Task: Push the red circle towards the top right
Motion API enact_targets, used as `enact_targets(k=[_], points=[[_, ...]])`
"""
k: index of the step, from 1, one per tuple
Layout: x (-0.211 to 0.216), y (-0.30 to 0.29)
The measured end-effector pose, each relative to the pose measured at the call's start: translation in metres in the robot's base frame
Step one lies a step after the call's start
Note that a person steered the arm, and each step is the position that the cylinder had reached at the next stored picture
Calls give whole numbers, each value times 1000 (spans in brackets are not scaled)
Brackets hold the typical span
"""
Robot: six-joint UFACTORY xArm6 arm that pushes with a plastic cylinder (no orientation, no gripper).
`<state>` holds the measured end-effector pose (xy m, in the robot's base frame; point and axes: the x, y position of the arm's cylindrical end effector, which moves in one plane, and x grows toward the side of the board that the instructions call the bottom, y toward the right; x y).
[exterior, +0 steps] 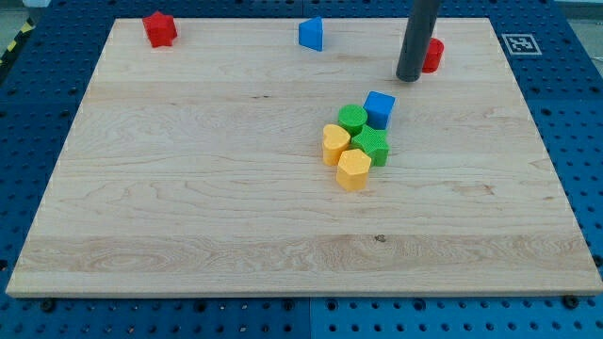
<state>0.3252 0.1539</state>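
The red circle sits near the far edge of the bench, toward the right, with only a narrow strip of wood behind it and a wider stretch to its right before the far right corner. My tip rests just left of it, touching or nearly so; the rod covers the circle's left part, so its full outline cannot be made out.

There is no pincer on this arm, only the rod, so nothing spreads or pinches.

Along the same far edge stand a blue block, roughly triangular, and a red star near the far left corner.

In the middle lies a tight cluster: a blue cube, a green cylinder, a green block of ridged shape, a yellow heart and a yellow block. Wide bare wood lies to the left and along the near side.
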Motion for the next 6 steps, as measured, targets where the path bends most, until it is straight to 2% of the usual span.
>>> enact_targets(k=[1, 2, 4, 5, 6], points=[[-12, 44], [-12, 56], [-40, 57], [-6, 47], [-2, 14]])
